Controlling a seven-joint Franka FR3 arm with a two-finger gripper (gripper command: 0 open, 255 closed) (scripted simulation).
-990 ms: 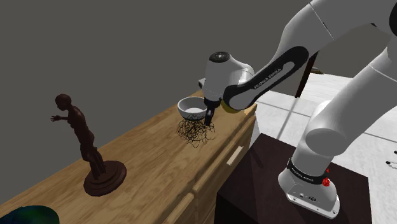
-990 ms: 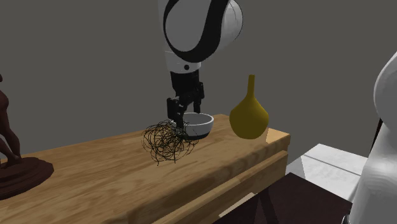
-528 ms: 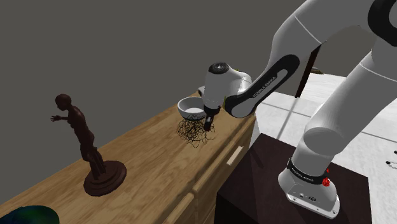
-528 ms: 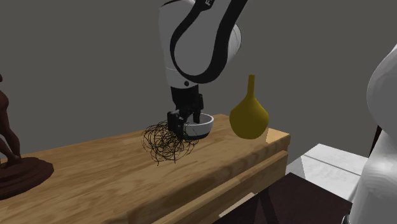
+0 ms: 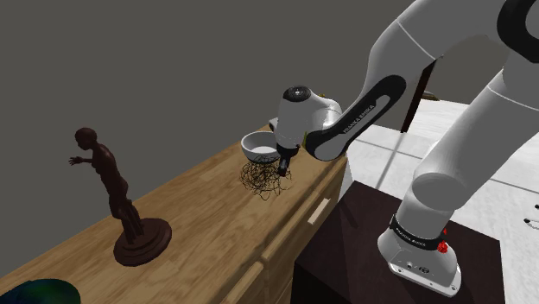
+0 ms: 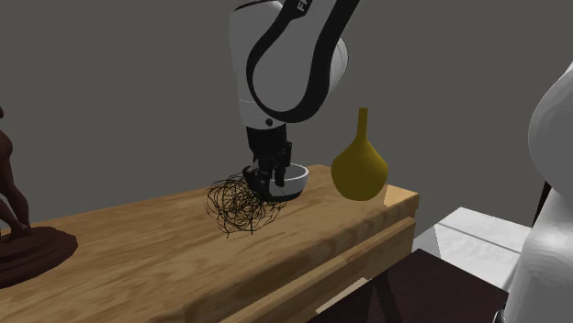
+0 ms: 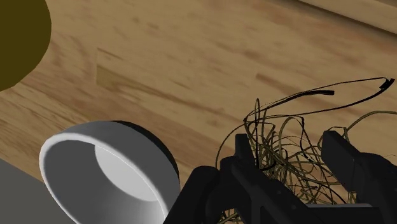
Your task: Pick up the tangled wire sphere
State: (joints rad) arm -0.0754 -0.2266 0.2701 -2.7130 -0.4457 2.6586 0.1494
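Small white lettering runs along a black strip on the forearm (image 5: 359,116) above the claw (image 5: 283,166), too fine to read. In the second exterior view a few large letters on the upper arm (image 6: 298,5) are cut off by the frame's top edge.

The claw (image 6: 266,181) is open. Its two black fingers (image 7: 245,149) stand apart, pushed down into the near edge of the wire ball (image 7: 280,153), with thin strands between and around them. Their tips are visible at the tangle.

The wire ball (image 5: 263,180) (image 6: 241,206) rests on the wooden dresser top (image 5: 207,233), directly under the claw (image 7: 289,143). A white bowl (image 5: 257,145) (image 6: 296,183) (image 7: 102,172) sits just beside the claw, partly hidden behind it. Beyond the bowl stands a yellow vase (image 6: 359,170) (image 7: 16,38). Well away from the claw stands a dark figurine (image 5: 112,190) on a round base, which the second exterior view crops to a sliver.
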